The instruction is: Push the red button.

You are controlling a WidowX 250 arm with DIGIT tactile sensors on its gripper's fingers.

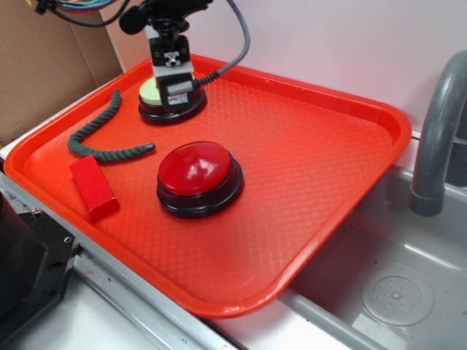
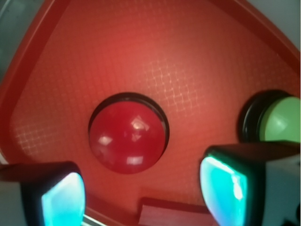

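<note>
The red button (image 1: 197,171), a glossy red dome on a round black base, sits near the middle of the red tray (image 1: 350,168). In the wrist view the red button (image 2: 128,136) lies ahead of my fingers, centred between them. My gripper (image 1: 177,91) hangs over the tray near the red button, with a pale green button (image 1: 152,93) on a black base off to its side. The gripper (image 2: 143,193) is open, its two pads wide apart with tray floor and a red block's edge between them. The green button (image 2: 280,122) shows at the right edge of the wrist view.
A small red rectangular block (image 1: 93,188) lies on the tray left of the red button, and its edge (image 2: 174,214) shows low in the wrist view. A dark grey rope (image 1: 102,131) curls behind it. A sink basin (image 1: 394,292) and grey faucet (image 1: 438,138) are on the right.
</note>
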